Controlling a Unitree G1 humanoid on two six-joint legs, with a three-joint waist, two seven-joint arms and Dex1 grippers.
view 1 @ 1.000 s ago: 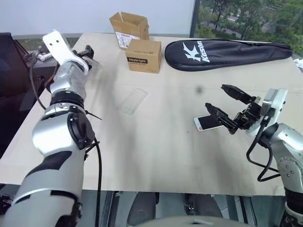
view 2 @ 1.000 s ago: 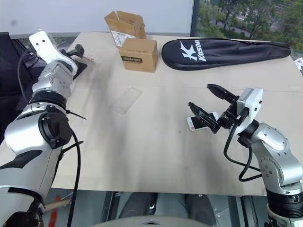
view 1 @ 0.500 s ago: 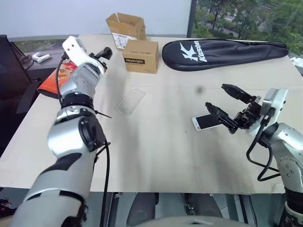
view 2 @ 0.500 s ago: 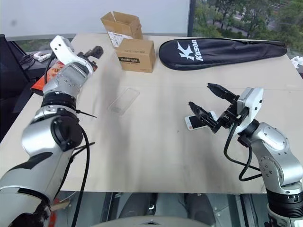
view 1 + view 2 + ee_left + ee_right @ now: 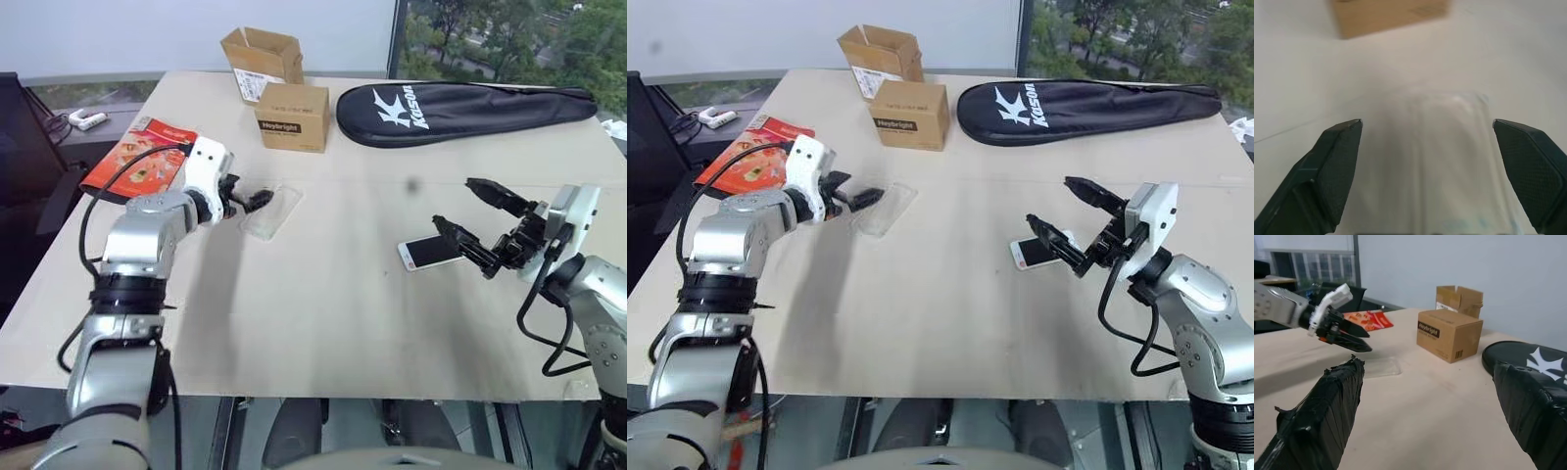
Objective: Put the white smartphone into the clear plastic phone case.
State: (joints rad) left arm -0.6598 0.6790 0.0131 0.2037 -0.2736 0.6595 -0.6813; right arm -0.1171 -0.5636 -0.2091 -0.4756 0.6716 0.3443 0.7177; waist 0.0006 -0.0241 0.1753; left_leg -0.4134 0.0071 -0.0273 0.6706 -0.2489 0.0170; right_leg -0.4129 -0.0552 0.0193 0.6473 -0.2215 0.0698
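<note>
The clear plastic phone case (image 5: 274,211) lies flat on the table, left of centre. My left gripper (image 5: 257,201) hangs open right at the case's left edge, low over it. In the left wrist view the case (image 5: 1435,161) lies between the two wide-spread fingers (image 5: 1332,176). The white smartphone (image 5: 425,253) lies screen up on the right side of the table. My right gripper (image 5: 452,202) is open just above and to the right of the phone, and its lower finger crosses the phone's right end. Nothing is held.
A closed brown box (image 5: 295,116) and an open carton (image 5: 263,57) stand behind the case. A black racket bag (image 5: 460,100) lies at the back right. A red-orange packet (image 5: 139,157) lies near the table's left edge.
My left arm has swung down from the back left corner toward the case, and its open gripper now sits at the case's edge. The right arm has stayed put.
</note>
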